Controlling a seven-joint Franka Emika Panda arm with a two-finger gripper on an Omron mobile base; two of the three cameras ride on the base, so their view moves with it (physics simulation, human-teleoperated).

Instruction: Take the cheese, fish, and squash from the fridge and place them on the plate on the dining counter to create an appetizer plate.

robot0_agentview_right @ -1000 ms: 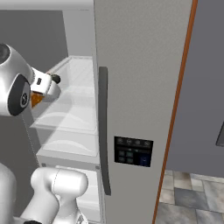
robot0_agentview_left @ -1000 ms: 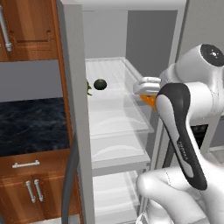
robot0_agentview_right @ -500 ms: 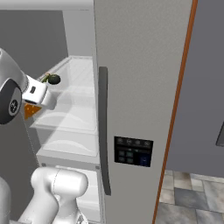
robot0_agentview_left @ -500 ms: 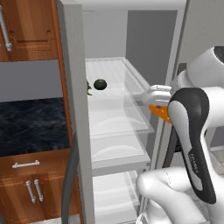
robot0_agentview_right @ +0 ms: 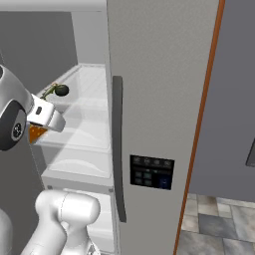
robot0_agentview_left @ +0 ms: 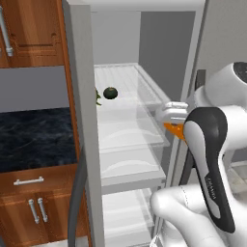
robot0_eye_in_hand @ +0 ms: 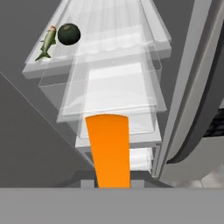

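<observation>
Fridge (robot0_agentview_left: 144,101) shelf edge beside gripper-held (robot0_agentview_left: 174,126) cheese (robot0_eye_in_hand: 108,148)

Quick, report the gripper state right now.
Gripper: shut on the cheese, out in front of the open fridge.

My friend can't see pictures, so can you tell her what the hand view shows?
An orange cheese wedge is held in the gripper at the bottom. Beyond it are the open fridge's clear shelves, where a dark green squash lies beside a slim fish.
</observation>
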